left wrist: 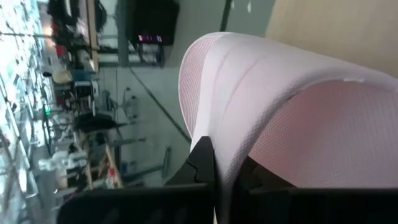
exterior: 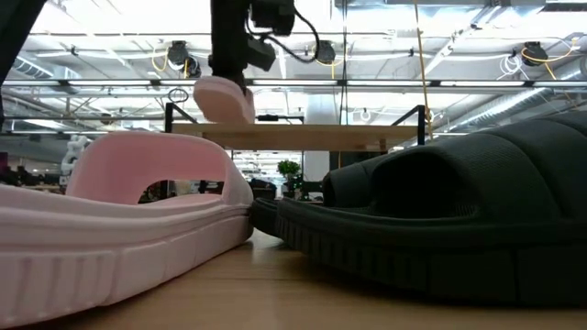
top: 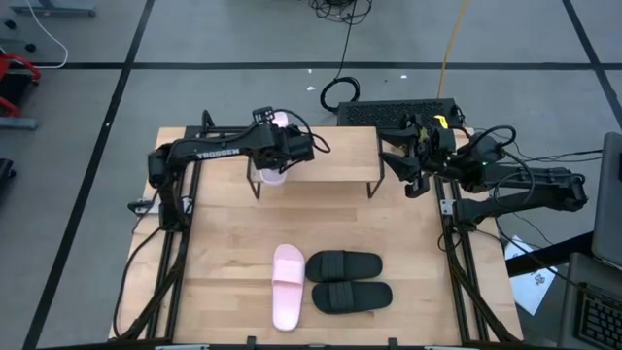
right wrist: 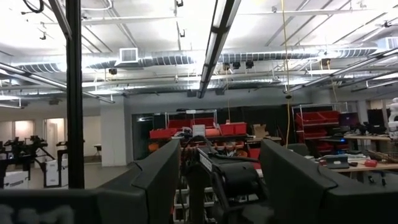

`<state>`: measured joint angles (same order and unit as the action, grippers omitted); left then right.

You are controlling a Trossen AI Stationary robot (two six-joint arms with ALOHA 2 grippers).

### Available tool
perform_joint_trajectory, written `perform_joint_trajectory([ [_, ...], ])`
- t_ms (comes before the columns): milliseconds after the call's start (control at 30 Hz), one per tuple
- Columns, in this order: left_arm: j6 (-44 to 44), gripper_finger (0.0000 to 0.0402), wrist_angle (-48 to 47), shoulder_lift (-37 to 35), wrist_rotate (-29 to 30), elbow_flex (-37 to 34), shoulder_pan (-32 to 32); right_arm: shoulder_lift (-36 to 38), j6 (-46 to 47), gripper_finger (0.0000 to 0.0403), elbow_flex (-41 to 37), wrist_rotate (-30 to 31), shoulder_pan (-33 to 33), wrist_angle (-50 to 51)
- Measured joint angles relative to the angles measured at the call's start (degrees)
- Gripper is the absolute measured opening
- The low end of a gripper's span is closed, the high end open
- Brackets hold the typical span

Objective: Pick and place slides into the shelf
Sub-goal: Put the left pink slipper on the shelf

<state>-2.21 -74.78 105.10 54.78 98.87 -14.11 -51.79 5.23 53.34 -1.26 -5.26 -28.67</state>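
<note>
My left gripper [top: 282, 146] reaches over the left part of the shelf [top: 330, 156], shut on one pale pink slide [exterior: 223, 99]. That slide hangs tilted just above the shelf's wooden top [exterior: 312, 137]. A second pink slide [top: 289, 285] lies sole down on the table near the front. Two black slides [top: 348, 280] lie beside it, on their soles. My right gripper [right wrist: 224, 180] is open with nothing between its fingers. It is raised at the far right [top: 413, 173], beside the shelf's right end. My left gripper pinches a thin pink edge of the slide [left wrist: 227, 158] between its two fingers [left wrist: 202, 163]. It comes from the table's left and slants downward. The slide is lifted, tipped onto its side. I cannot tell whether its lower edge [exterior: 240, 117] touches the shelf top.
The shelf stands on thin black legs [top: 373, 185] at the table's far side, its right part bare. A black object [top: 398, 112] lies behind it. Bare tabletop [top: 224, 253] lies between the shelf and the three slides near the front edge.
</note>
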Motion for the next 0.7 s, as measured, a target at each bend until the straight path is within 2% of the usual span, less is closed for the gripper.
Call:
perform_joint_trajectory([
  [133, -2.9, 0.0, 6.0, -4.3, -0.8, -3.9, 0.4, 0.0, -0.3, 0.021, 0.0, 0.5, -0.1, -0.3],
  [300, -5.6, 0.0, 9.0, -8.1, -2.1, -8.3, 0.3, 0.0, -1.0, 0.021, 0.0, 4.4, -0.4, -0.5],
  [700, -8.0, 0.0, 12.3, -8.4, -3.8, -10.4, -0.7, 0.0, -1.5, 0.021, 0.0, 4.7, -0.4, -0.8],
])
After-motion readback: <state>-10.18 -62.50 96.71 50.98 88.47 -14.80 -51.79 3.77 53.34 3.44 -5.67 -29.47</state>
